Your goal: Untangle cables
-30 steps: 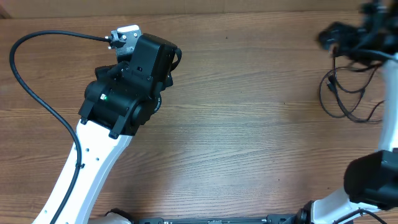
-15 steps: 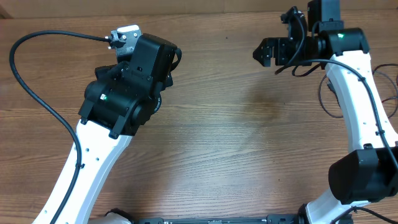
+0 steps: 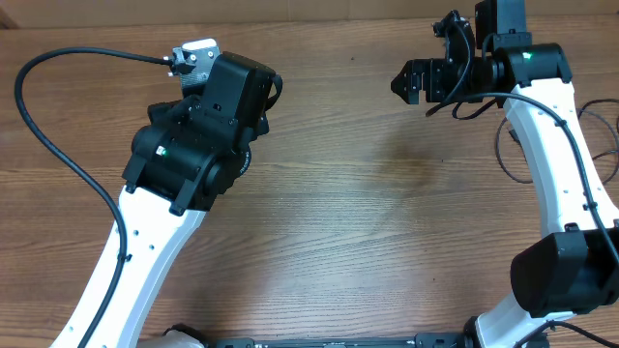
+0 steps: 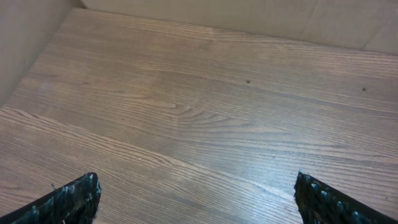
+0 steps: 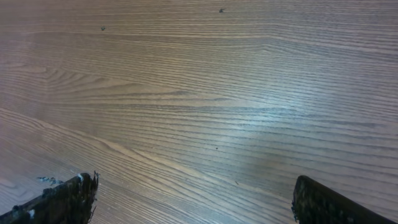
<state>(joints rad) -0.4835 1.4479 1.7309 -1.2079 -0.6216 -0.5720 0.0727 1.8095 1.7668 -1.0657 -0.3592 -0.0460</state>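
The cables are thin black cords lying in a tangle at the far right of the table; only some loops (image 3: 503, 150) show beside and behind my right arm in the overhead view. My right gripper (image 3: 404, 82) is to the left of the tangle, apart from it, pointing left. In the right wrist view its jaws (image 5: 196, 199) are wide open with only bare wood between them. My left gripper (image 4: 199, 199) is open and empty over bare wood near the table's far left corner; in the overhead view the wrist body hides it.
A thick black arm cable (image 3: 39, 126) loops over the table's left part. The left arm (image 3: 189, 145) lies across the left half. A wall (image 4: 25, 37) borders the table at the far left.
My right arm swung left from over the cable tangle at the right edge to the upper middle right, then held almost still. The left arm has not moved.
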